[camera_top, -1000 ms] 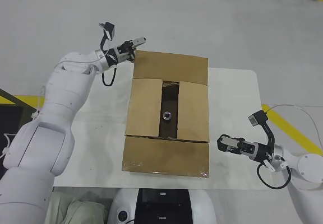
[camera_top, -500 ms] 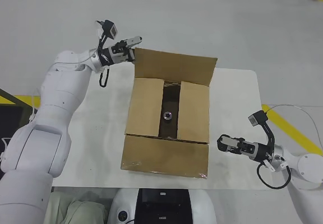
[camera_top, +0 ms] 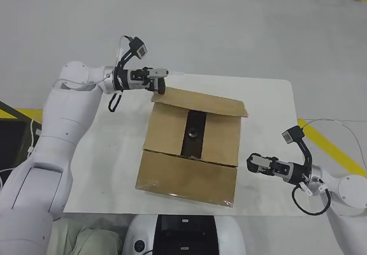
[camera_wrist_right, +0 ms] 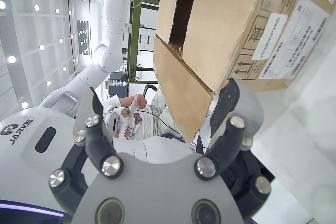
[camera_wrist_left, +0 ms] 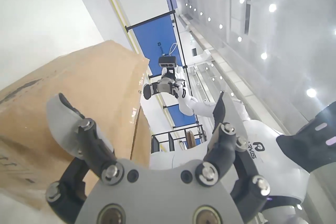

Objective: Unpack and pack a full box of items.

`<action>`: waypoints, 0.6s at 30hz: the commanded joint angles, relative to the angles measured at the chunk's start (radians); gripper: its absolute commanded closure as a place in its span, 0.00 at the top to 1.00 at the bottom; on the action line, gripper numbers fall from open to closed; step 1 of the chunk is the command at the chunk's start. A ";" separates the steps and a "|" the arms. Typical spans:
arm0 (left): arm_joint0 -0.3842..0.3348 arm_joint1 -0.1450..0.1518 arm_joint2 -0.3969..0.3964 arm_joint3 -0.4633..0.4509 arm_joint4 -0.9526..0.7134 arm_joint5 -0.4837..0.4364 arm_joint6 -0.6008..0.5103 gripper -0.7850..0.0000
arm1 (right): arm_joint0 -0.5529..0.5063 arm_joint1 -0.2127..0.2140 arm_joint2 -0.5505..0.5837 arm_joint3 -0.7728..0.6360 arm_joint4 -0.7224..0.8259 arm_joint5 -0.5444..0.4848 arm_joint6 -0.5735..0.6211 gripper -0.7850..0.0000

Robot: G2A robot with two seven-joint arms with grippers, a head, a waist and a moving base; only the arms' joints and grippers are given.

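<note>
We see the white table [camera_top: 266, 115] carrying the cardboard box [camera_top: 183, 172] at its middle, its far flap [camera_top: 202, 102] tilted over the opening, with our left claw [camera_top: 162, 81] spread wide at that flap's left corner, gripping nothing, and our right claw [camera_top: 250, 162] wide open and empty just beside the box's near right corner.

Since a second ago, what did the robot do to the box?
The left gripper swung the far flap up and folded it over the box, toward the robot, moving along with it. Its fingers are open at the flap's corner. The box twisted slightly. The right gripper stayed beside the box, open. The round item still shows through the gap.
</note>
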 commanded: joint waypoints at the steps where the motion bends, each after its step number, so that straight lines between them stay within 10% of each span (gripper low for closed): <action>1: 0.014 0.011 0.004 -0.024 0.009 0.009 -0.008 1.00 | 0.000 0.000 0.000 0.000 0.000 0.000 0.000 1.00; 18: 0.047 0.069 0.063 -0.065 0.024 0.003 -0.003 1.00 | 0.000 0.000 0.000 0.000 0.000 0.000 0.000 1.00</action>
